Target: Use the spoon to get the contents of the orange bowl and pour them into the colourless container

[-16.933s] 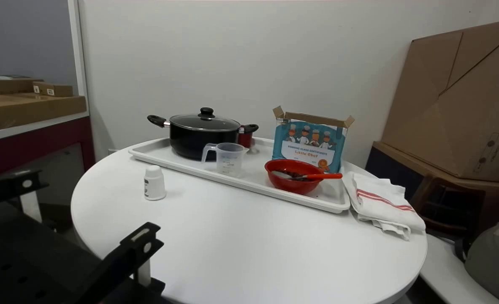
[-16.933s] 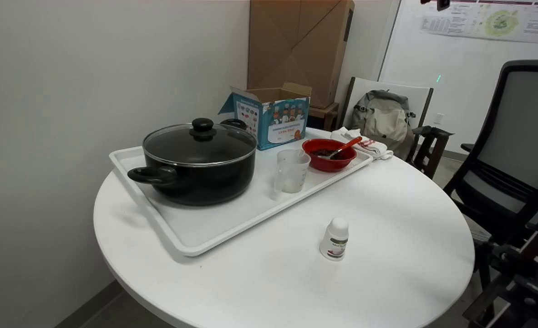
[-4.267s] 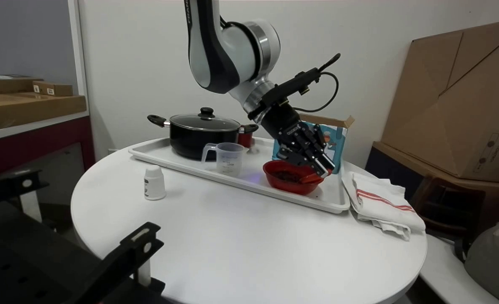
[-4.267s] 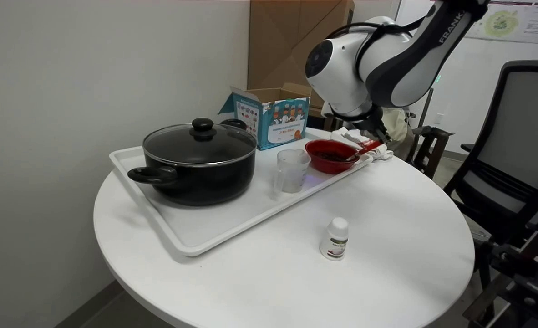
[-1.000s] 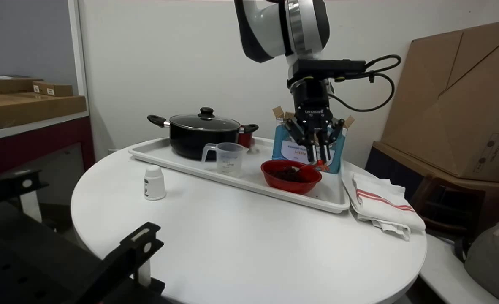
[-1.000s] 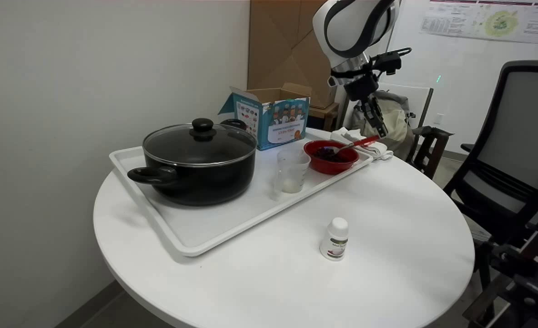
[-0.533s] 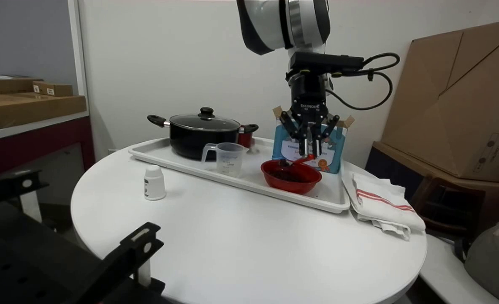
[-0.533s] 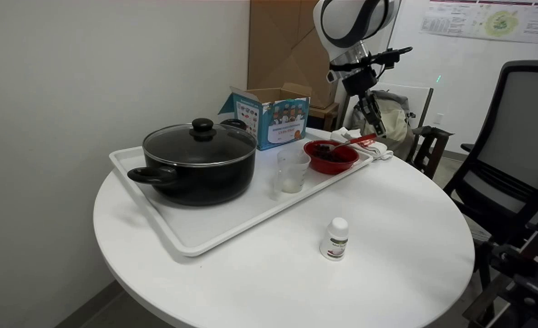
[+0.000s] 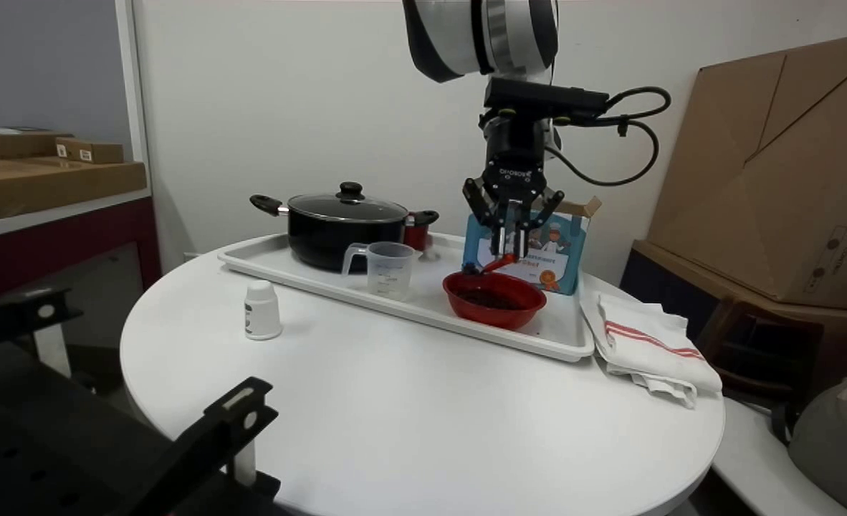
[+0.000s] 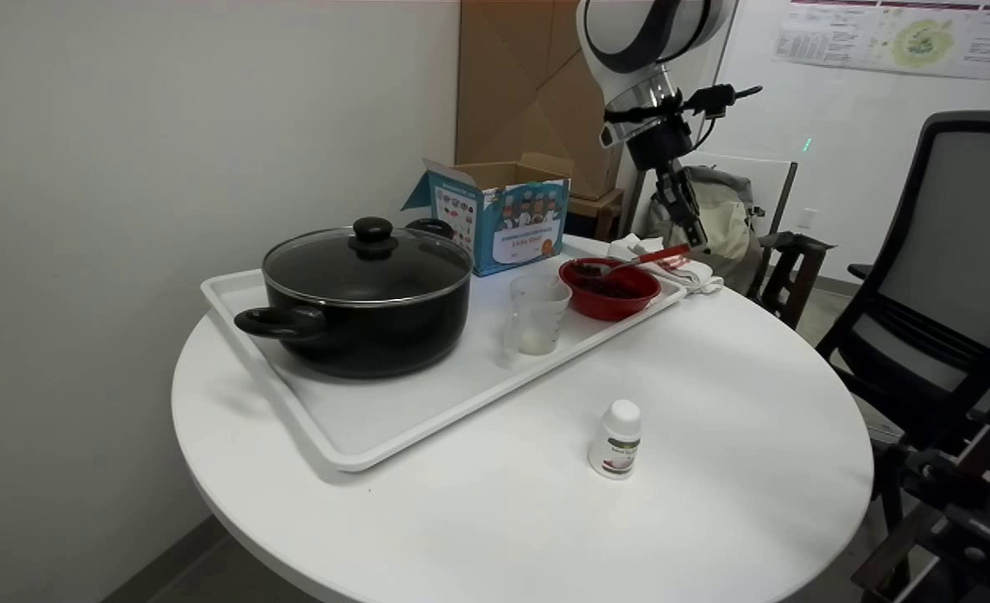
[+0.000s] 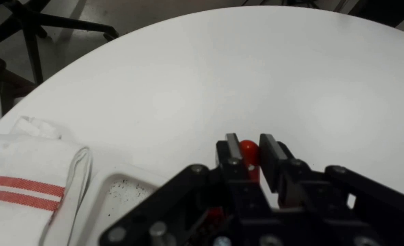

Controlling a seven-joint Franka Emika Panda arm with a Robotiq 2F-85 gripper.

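Observation:
In both exterior views the gripper (image 9: 509,247) (image 10: 696,240) hangs above the right side of the orange bowl (image 9: 495,315) (image 10: 609,306), fingers pointing down. Its jaws are closed on the end of the spoon's red handle; that rounded end of the spoon (image 11: 249,152) shows between the pads in the wrist view. The spoon (image 9: 499,263) (image 10: 661,255) slants down to the left, its head carrying a dark heap just above the bowl's rim. Dark crumbly contents lie in the bowl. Left of the bowl, on the same tray, stands the colourless container (image 9: 390,271) (image 10: 538,314), upright with a handle.
A white tray (image 9: 431,290) carries the bowl, the container and a black lidded pot (image 9: 345,240). Behind the bowl stands a blue cardboard box (image 10: 524,219). A folded towel (image 9: 653,344) lies at the tray's right end, and a white bottle (image 9: 262,312) stands on the table.
Over the last second the gripper has risen and shifted left in the view that shows it from the front. The spoon's head has lifted out of the bowl's contents with a dark load.

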